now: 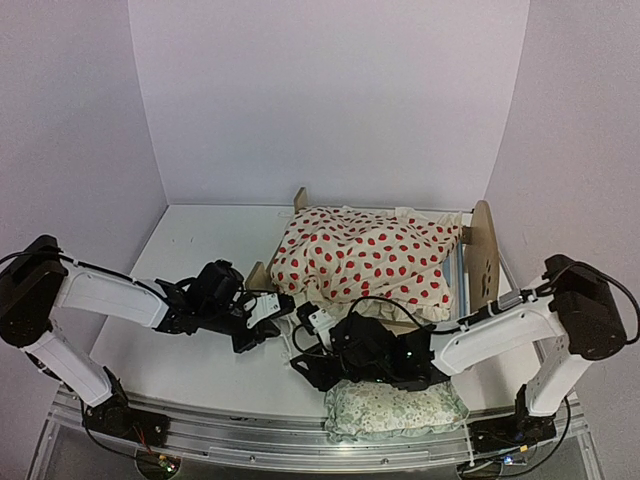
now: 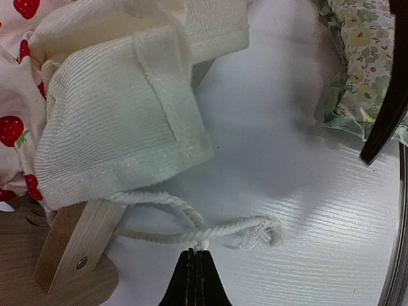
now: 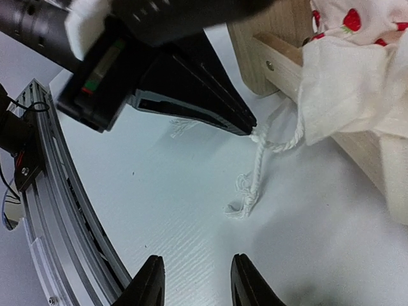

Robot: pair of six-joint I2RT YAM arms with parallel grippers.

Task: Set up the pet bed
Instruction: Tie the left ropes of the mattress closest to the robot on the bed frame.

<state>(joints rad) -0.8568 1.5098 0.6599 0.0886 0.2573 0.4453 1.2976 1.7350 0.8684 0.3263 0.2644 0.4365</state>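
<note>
The pet bed [image 1: 484, 255] is set on the far half of the desk [image 1: 190, 300], right of centre, with its long axis running from left to right. Its arched headboard with paw-print cutouts is turned to the right, and its low footboard to the left, towards the left arm. Blue-and-white striped fabric is seen only in a narrow strip beside the headboard. The rest of the frame is covered by a cream red-dotted cushion [image 1: 370, 255], which is crumpled and spilled over the near rail. A ribbed cream corner of the cushion is hung over the near foot-end post, and a white twisted cord [image 2: 210, 229] is trailed from that corner onto the desk. The left fingers [image 2: 194, 274] are closed tight, and the cord is pinched at their tips just beside the post. The right fingers [image 3: 154, 284] are spread apart with nothing held between them, just above the bare desk and near the cord's frayed end. A green floral pillow [image 1: 395, 410] is laid at the near edge, partly hidden under the right arm. The desk is white with a faint wood grain, edged at the near side by a metal rail [image 1: 250, 430] and enclosed by plain pale walls [image 1: 330, 100].
</note>
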